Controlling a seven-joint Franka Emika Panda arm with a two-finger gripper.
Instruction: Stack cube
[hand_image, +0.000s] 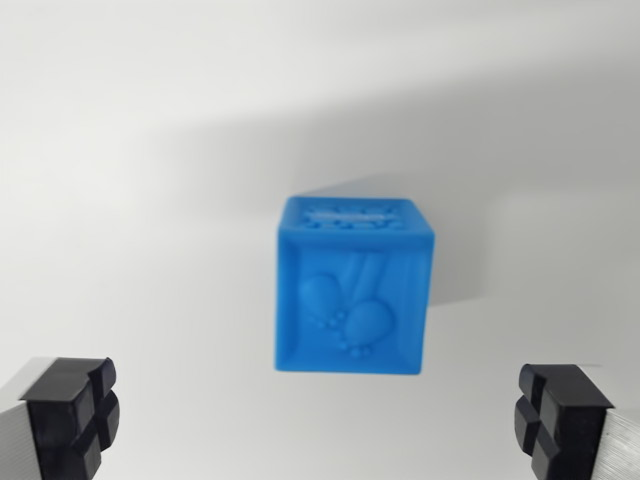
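A blue cube (353, 287) with raised relief shapes on its faces rests on a white surface in the middle of the wrist view. My gripper (318, 415) is open, its two black fingertips (72, 412) showing at the lower left and lower right corners. The cube lies between and slightly beyond the fingertips, touching neither of them. Nothing is held between the fingers. No second cube is in view.
A plain white tabletop (150, 150) fills the picture. A soft grey shadow falls behind and to the right of the cube.
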